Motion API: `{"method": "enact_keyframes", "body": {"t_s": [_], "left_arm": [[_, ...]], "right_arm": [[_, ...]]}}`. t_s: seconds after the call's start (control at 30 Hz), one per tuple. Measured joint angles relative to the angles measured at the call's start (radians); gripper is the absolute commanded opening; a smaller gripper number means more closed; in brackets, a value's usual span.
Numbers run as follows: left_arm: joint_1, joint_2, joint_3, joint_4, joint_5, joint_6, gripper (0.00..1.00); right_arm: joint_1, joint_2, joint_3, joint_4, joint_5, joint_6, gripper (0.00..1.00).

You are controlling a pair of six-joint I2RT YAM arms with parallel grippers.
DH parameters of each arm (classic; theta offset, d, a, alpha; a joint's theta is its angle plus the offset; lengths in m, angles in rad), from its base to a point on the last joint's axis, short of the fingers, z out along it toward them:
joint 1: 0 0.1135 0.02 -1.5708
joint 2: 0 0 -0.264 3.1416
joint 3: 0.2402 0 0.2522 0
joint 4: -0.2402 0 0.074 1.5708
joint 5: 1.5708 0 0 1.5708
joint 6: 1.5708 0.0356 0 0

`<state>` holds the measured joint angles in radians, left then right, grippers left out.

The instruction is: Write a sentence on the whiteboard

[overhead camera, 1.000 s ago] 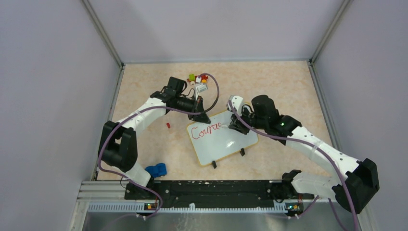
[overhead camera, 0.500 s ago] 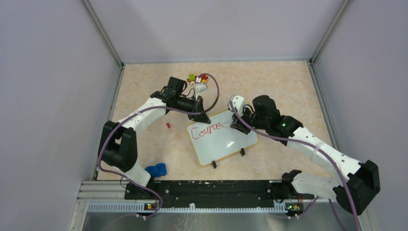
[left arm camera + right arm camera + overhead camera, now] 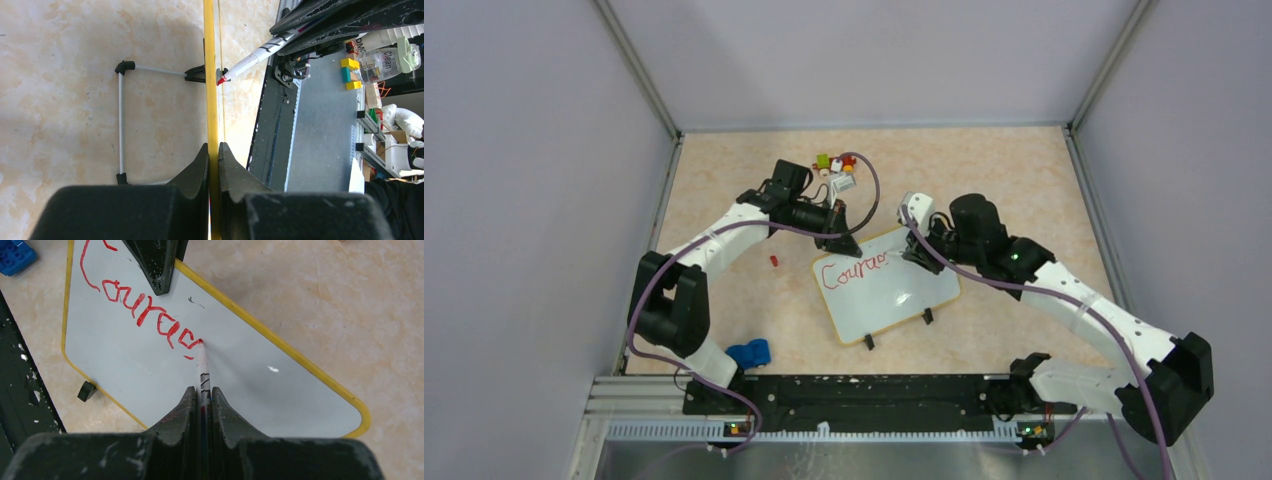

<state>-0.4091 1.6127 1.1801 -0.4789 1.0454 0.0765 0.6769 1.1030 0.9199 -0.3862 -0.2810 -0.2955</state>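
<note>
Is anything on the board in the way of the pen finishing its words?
Nothing visible does. The right gripper holds the marker, tip at the last red letter; the whiteboard beyond is bare. The left gripper clamps the rim, off the writing line.

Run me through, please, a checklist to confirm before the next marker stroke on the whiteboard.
1. The left pincer is shut on the rim of the small glossy white yellow-rimmed board: ok.
2. The right pincer is shut on the white-barrelled red marker: ok.
3. Marker tip sits at the last letter of the red handwritten sentence: ok.
4. Bare board beyond that letter for more words: ok.
5. Sentence finished: not ok, only part of the first word shows.
6. Tip pressure on the board: cannot tell.
</note>
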Motion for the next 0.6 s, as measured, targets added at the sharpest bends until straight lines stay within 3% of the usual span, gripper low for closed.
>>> {"method": "enact_keyframes", "body": {"t_s": [0.6], "left_arm": [[0.000,0.000,0.000,0.000,0.000,0.000,0.00]], "right_arm": [[-0.002,0.001,0.002,0.001,0.002,-0.009,0.00]]}}
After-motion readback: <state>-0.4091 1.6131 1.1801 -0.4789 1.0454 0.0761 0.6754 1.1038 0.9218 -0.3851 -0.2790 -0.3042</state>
